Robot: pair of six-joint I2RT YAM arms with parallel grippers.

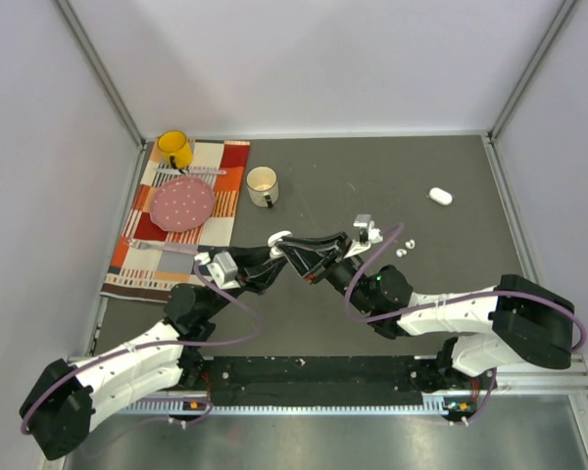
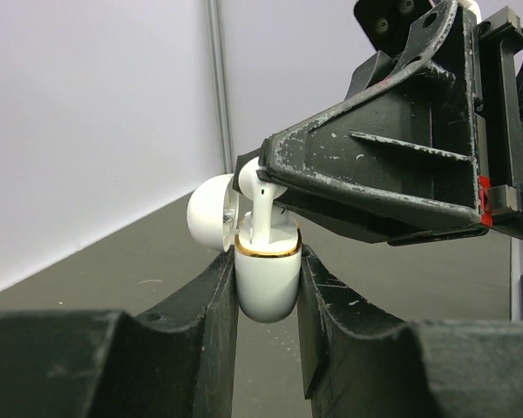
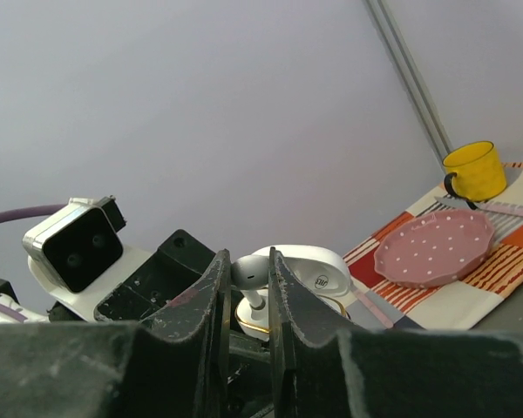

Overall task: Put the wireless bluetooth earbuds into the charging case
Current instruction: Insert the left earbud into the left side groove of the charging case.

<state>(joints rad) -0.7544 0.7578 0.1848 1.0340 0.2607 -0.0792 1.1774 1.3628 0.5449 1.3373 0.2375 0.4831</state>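
Observation:
The white charging case, gold-rimmed with its lid swung open, is clamped upright in my left gripper, which is shut on its body. My right gripper is shut on one white earbud, whose stem reaches down into the case. Seen from above, both grippers meet over the middle of the table, around the case. Two more tiny earbuds lie loose on the table to the right.
A second white case lies at the far right. At the left, a striped mat carries a pink dotted plate and a yellow mug. A white mug stands beside it.

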